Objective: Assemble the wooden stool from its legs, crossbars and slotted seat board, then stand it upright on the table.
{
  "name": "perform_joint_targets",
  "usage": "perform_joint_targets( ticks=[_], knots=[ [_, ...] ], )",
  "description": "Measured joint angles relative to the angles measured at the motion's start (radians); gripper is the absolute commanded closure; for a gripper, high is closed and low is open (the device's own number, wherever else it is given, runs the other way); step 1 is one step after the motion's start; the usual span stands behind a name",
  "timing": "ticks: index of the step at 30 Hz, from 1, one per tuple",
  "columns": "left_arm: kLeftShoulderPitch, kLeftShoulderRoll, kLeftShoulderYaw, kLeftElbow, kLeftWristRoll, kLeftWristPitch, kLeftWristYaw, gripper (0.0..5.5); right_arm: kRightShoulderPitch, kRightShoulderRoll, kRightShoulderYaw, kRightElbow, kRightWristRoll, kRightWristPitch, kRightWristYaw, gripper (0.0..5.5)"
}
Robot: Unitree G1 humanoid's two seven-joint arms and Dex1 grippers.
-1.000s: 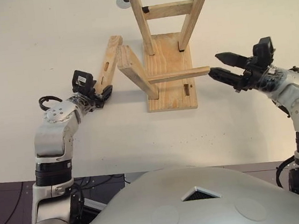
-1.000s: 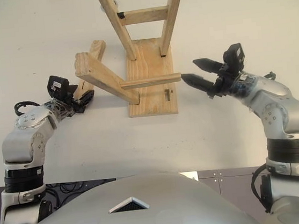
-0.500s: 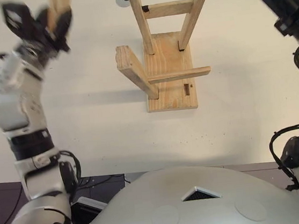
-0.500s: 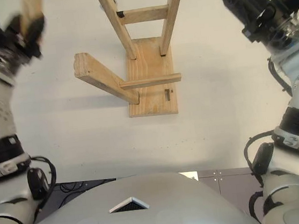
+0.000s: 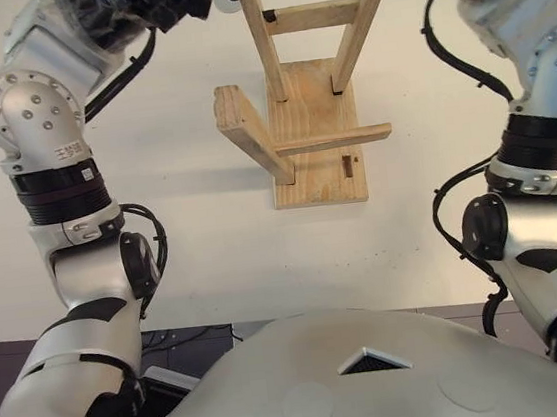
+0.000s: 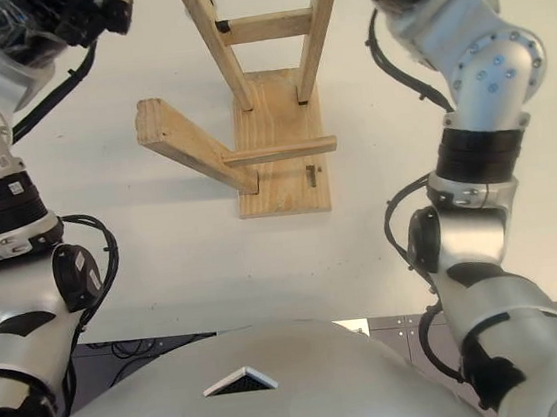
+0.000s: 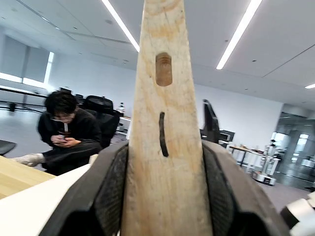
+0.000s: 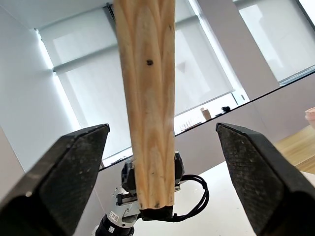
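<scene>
White bench (image 5: 160, 232) under everything, with an office behind it in the wrist views: strip lights (image 7: 239, 34) on the ceiling and big windows with blinds (image 8: 206, 69). A small round disc (image 5: 228, 0) sits toward the far edge, just left of the stool parts. Both arms are raised high on either side of the build, so the seat board is in plain sight between them. The head views cut both arms off at the top.

So the stool is half done. Its seat board (image 5: 315, 179) lies flat, well in from the near edge. Two upright legs (image 5: 261, 39) stand in its far end, joined by an upper crossbar (image 5: 312, 15), and their tops run out of frame. A third leg (image 5: 248, 131) stands tilted at the board's left side, its top out past the board's left edge. A lower crossbar (image 5: 336, 139) pokes out of it to the right, with its free end out past the board's right edge. One slot (image 5: 345, 168) on the right side is open.

Up close, the left gripper (image 7: 165, 147) is clamped tight on a loose leg (image 7: 165, 93), with a finger on each side. It's pale wood with an oblong slot and a thin dark slit on its face. The right gripper (image 8: 162, 127) is spread wide and grips nothing. A pale wooden piece (image 8: 147, 98) shows in the gap, touching neither finger. It's that same loose leg.
</scene>
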Motion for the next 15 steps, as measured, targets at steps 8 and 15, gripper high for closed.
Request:
perform_joint_targets(
  ticks=[8,15],
  knots=[
    [-0.012,-0.017,-0.023,0.096,0.026,-0.009,-0.067,3.49,-0.074,0.001,0.017,0.116,-0.059,0.009,0.121,1.52],
    [-0.011,-0.017,-0.052,0.104,0.066,-0.009,-0.108,3.49,-0.093,0.004,0.014,0.122,-0.064,0.024,0.129,1.86]
  ],
)
